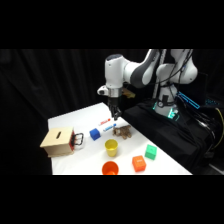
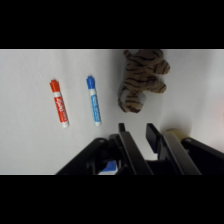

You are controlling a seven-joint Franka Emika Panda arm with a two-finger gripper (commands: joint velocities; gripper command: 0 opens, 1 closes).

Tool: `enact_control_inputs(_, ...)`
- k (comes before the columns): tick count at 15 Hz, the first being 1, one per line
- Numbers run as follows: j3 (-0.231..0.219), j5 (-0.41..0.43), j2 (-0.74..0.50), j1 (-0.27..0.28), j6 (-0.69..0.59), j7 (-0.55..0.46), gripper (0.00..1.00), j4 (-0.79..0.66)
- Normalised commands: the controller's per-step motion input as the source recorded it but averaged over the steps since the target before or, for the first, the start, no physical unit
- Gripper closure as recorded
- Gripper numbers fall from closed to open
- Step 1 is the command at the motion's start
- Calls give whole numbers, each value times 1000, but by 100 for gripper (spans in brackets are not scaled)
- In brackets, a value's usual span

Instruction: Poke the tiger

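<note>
Hand (image 2: 137,131) above tiger (image 2: 141,77); stripes clear only from wrist view.

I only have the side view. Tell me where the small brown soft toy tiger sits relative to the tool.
Observer: In the wrist view, the small striped brown soft toy tiger lies just ahead of the tool, with a strip of white table showing between them.
Operator: Now report what lies beside it.
Observer: A blue capped marker pen lies beside the tiger, not touching it.
Operator: And the red one.
Observer: The red capped marker pen lies parallel to the blue one, apart from it, on the side away from the tiger.
</note>
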Motion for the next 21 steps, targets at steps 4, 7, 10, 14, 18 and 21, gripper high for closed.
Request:
enact_control_inputs(4,12,6,18,-26,366,-41,100,-243)
enact_control_inputs(7,14,13,153,-15,401,-59,95,-178)
enact_control_inputs(10,6,-16,255,7,405,-45,95,-90)
enact_control_inputs(14,14,65,397,1,400,-151,97,35)
enact_control_inputs(18,76,152,464,-52,334,-250,95,141)
enact_control_inputs(21,60,108,371,-30,181,-194,96,129)
